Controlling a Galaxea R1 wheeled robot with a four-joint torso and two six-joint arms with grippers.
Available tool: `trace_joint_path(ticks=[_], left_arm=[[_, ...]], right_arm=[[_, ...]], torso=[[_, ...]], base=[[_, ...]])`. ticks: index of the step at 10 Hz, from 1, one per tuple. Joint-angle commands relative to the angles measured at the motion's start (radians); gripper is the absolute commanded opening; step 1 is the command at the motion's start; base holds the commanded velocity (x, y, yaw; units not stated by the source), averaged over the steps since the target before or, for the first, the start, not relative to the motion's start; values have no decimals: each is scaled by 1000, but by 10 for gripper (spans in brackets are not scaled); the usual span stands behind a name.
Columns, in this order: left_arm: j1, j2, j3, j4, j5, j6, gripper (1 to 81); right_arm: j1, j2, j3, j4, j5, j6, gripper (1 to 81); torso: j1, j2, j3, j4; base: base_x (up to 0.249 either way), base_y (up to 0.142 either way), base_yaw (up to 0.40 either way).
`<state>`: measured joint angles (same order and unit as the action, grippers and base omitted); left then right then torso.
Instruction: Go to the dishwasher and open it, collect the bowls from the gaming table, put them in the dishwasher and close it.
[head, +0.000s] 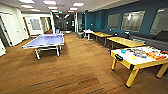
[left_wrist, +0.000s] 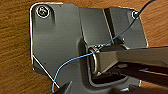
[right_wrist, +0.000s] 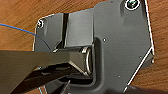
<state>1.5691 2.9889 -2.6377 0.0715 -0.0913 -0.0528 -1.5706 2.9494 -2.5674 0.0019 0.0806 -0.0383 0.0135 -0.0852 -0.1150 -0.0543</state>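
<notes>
One big room, brown wood-look floor running the whole way, dark teal wall along the far side beyond the gaming table. The blue ping-pong table stands well apart from the gaming table, across the open floor. Plain wooden tables line up behind the gaming table, along the teal wall, going deeper into the room. The gaming table itself: white top, yellow rim and legs, black end slot facing the open floor. On its top, a blue bowl near the slot end, a small yellow-green bowl closer to the middle, and colourful clutter toward the far end, too blurred to name. The wrist views look down at the floor past the robot's dark plate and bar. Left gripper, right gripper: can't tell the pincer state of either, fingers not made out.
</notes>
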Motion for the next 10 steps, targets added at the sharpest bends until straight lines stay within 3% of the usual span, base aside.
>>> trace_joint_path(ticks=[1, 10], left_arm=[[-36, -1, 5, 11, 51, 5, 811], [-36, -5, 5, 8, 51, 5, 811]], right_arm=[[40, -2, 6, -8, -55, -5, 811], [34, 3, 3, -10, -59, -5, 811]], torso=[[0, 0, 0, 0], [0, 0, 0, 0]], base=[[0, 0, -400], [0, 0, -400]])
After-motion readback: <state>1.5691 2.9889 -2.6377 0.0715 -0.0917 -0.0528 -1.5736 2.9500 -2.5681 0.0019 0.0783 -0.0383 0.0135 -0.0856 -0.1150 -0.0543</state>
